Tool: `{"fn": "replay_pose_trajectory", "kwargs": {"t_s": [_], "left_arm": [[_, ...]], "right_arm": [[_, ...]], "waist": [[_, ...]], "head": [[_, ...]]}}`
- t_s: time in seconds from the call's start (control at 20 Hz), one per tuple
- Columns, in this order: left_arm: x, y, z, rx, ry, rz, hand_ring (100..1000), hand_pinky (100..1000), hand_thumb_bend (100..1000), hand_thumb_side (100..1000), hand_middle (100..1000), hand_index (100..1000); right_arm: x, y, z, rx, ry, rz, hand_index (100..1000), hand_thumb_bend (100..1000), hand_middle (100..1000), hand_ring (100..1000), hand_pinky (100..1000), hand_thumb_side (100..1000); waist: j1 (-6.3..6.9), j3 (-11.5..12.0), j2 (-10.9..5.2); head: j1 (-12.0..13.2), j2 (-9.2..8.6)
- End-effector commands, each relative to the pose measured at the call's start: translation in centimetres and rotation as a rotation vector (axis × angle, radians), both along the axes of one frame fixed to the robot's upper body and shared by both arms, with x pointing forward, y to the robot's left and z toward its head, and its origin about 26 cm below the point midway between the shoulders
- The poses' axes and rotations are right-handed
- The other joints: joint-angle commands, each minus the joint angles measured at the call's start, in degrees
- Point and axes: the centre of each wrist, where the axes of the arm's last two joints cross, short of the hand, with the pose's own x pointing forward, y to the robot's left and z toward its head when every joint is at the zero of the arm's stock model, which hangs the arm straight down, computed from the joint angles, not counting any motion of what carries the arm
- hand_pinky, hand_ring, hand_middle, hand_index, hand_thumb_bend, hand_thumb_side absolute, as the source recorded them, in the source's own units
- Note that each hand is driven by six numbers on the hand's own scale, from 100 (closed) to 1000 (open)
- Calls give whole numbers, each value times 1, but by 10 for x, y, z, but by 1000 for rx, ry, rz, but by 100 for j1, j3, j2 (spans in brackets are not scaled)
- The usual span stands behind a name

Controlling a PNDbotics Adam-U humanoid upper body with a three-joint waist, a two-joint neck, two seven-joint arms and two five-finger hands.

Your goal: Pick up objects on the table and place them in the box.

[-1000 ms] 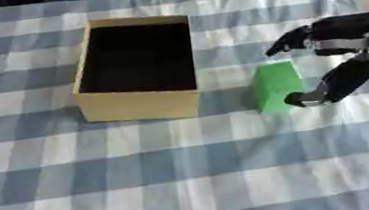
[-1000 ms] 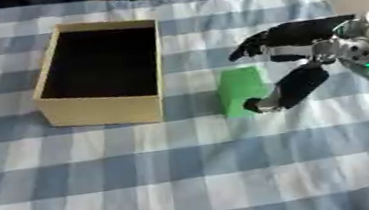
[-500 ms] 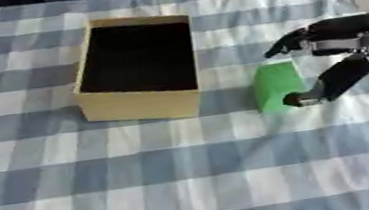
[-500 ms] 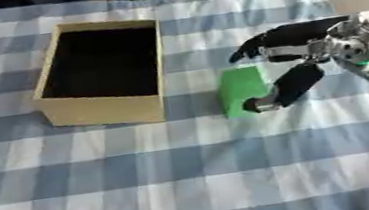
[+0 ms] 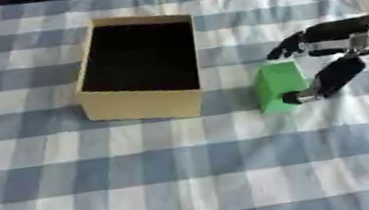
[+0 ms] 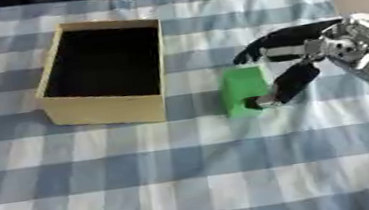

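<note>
Green block [image 6: 244,89], one, on the blue-and-white checked surface [image 5: 188,177] just right of one open tan cardboard box [image 5: 141,68], right hand [image 6: 293,61] spread open around the block, thumb touching its right side, no writing legible

Evenly and fairly brightly lit, with some glare on the checked cloth [image 5: 188,177]. Soft and slightly blurred throughout, edges smeared. Deep black inside the box [image 5: 139,67], nothing made out there. Faint shadow on the cloth just below and right of the box's near wall. Darker and murkier beyond the box's far rim.
</note>
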Motion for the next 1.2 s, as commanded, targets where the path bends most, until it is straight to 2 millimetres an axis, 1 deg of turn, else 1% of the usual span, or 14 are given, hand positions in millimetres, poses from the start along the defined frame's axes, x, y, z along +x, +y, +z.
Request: {"fn": "replay_pose_trajectory", "kwargs": {"t_s": [0.05,0.5,0.55,0.6,0.65,0.7,0.75,0.8,0.85,0.9,0.95,1.05,1.2], "left_arm": [[-2,-1,7,6,-27,-10,595,717,100,879,707,767],[-2,-2,7,7,-21,-15,592,718,100,882,704,766],[-2,-2,7,7,-21,-15,591,718,100,882,703,766],[-2,-2,7,7,-20,-15,591,718,100,882,703,766],[-2,-2,7,6,-20,-15,591,718,100,882,703,766],[-2,-2,7,6,-19,-15,591,718,100,883,703,766],[-2,-2,7,6,-17,-14,590,718,100,883,702,766],[-2,-2,7,7,-16,-15,590,718,100,884,702,766],[-2,-2,7,8,-14,-16,590,718,100,884,702,766],[-2,-2,7,10,-13,-16,590,718,100,884,702,766],[-2,-2,7,11,-12,-16,590,718,100,885,702,766],[-2,-2,7,12,-9,-15,589,718,100,885,701,766],[-2,-2,7,14,-6,-13,589,718,100,886,701,766]], "right_arm": [[0,-3,10,-33,-11,-2,1000,386,898,905,872,611],[5,-5,5,-36,-3,-16,1000,362,891,902,868,615],[5,-5,5,-36,-4,-17,1000,337,847,882,852,592],[6,-5,4,-32,-9,-19,1000,333,832,875,847,587],[6,-5,3,-27,-19,-21,967,311,768,850,828,564],[6,-4,3,-16,-37,-24,943,305,745,840,821,558],[6,-3,4,-4,-59,-29,864,288,672,809,796,526],[6,-2,4,7,-84,-32,849,289,659,805,792,520],[5,-1,4,13,-108,-35,795,283,621,789,781,490],[4,0,4,17,-127,-36,784,281,615,786,779,483],[3,1,4,19,-139,-35,734,264,594,775,772,448],[1,3,4,26,-156,-30,705,239,591,770,770,442],[-4,6,8,40,-166,-14,715,194,606,770,769,444]], "waist": [[-84,4,-62],[-95,13,-52],[-95,15,-51],[-95,21,-47],[-94,23,-45],[-94,24,-44],[-96,22,-45],[-99,19,-45],[-103,17,-46],[-105,16,-47],[-107,16,-48],[-106,14,-48],[-102,6,-50]], "head": [[-8,-29],[-18,-46],[-17,-48],[-16,-50],[-14,-49],[-12,-46],[-11,-42],[-11,-41],[-7,-40],[-4,-38],[-3,-38],[2,-40],[10,-43]]}}
